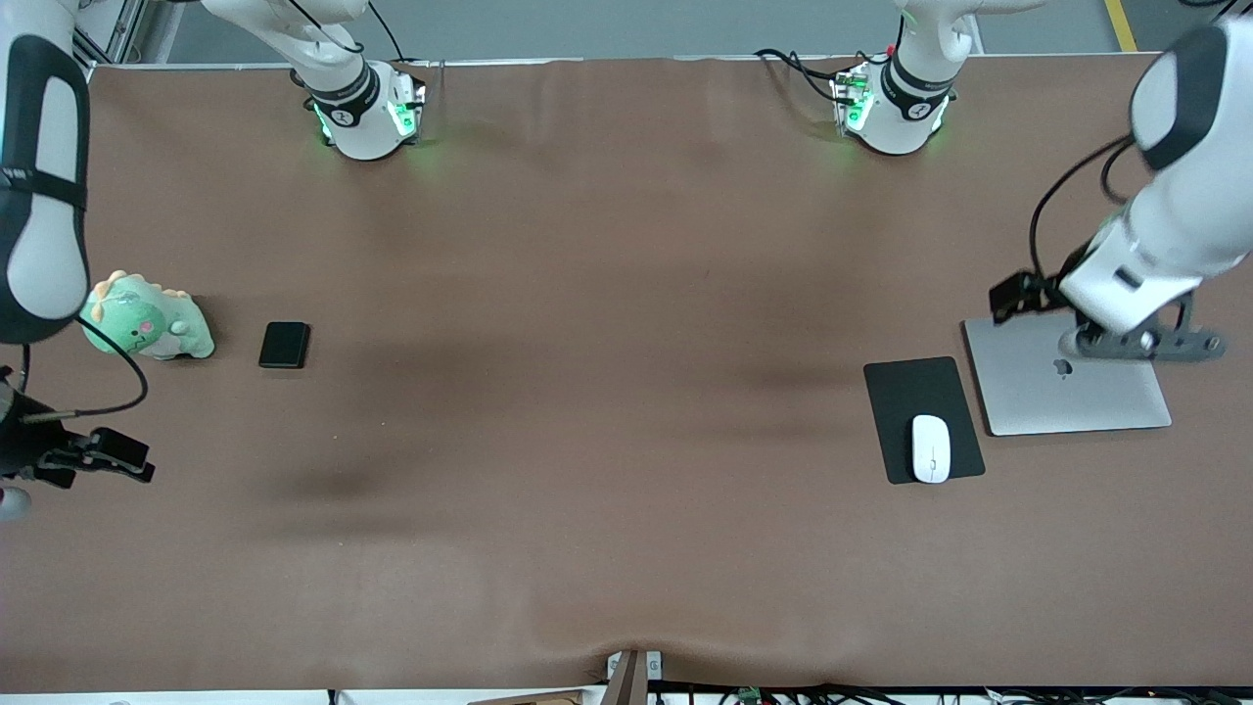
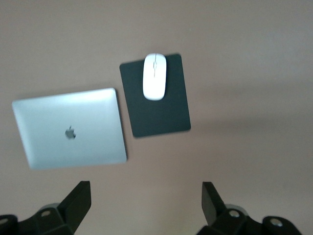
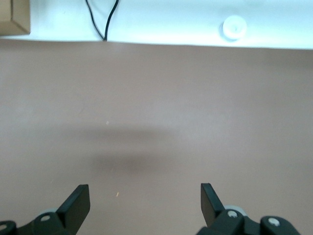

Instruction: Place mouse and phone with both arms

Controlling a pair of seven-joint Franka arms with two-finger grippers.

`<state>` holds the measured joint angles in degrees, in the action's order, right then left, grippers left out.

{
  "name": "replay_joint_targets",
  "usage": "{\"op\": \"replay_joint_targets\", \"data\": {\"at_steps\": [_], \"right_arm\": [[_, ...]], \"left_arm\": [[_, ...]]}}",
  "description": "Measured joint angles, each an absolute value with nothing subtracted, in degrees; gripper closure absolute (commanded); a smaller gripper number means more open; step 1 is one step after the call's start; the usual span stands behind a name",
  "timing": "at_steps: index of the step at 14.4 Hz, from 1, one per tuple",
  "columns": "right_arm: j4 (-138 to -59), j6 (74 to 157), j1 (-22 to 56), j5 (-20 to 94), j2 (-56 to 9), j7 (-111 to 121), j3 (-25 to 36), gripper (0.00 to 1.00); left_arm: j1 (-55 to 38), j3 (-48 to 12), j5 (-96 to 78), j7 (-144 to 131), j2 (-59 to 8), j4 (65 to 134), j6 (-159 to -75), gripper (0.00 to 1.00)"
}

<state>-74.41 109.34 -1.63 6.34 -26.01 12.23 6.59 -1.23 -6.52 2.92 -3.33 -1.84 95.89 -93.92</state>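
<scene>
The white mouse (image 1: 931,447) lies on a black mouse pad (image 1: 915,397) toward the left arm's end of the table. The left wrist view also shows the mouse (image 2: 154,76) on the pad (image 2: 159,110). The black phone (image 1: 284,345) lies flat toward the right arm's end, beside a green plush toy. My left gripper (image 1: 1140,345) is up over the closed laptop, open and empty (image 2: 145,200). My right gripper (image 1: 103,456) is over the table's right-arm end, nearer the front camera than the phone, open and empty (image 3: 145,200). The phone does not show in the right wrist view.
A closed silver laptop (image 1: 1072,392) lies next to the mouse pad and also shows in the left wrist view (image 2: 71,128). A green plush dinosaur (image 1: 147,319) sits beside the phone. The right wrist view shows the table's edge (image 3: 156,45) and a black cable (image 3: 103,19).
</scene>
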Motion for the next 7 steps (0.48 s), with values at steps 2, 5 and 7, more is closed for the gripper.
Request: {"op": "replay_joint_targets", "data": {"at_steps": [2,5,7], "right_arm": [[-74.4,104.8,-1.5,6.3,-24.1,12.1,6.6,0.0],[-74.3,95.2,-1.4,6.2,-20.9,12.1,6.6,0.0],[-74.4,90.8,-1.3,5.4,-18.3,12.1,6.6,0.0]], "left_arm": [[-3.3,-4.6,2.7,-3.2,1.2,94.6,-88.4,0.0],[-4.3,-3.9,2.5,-3.2,2.7,91.7,-84.0,0.0],[-4.6,-3.6,2.5,-3.1,2.6,91.4,-83.5,0.0]]}}
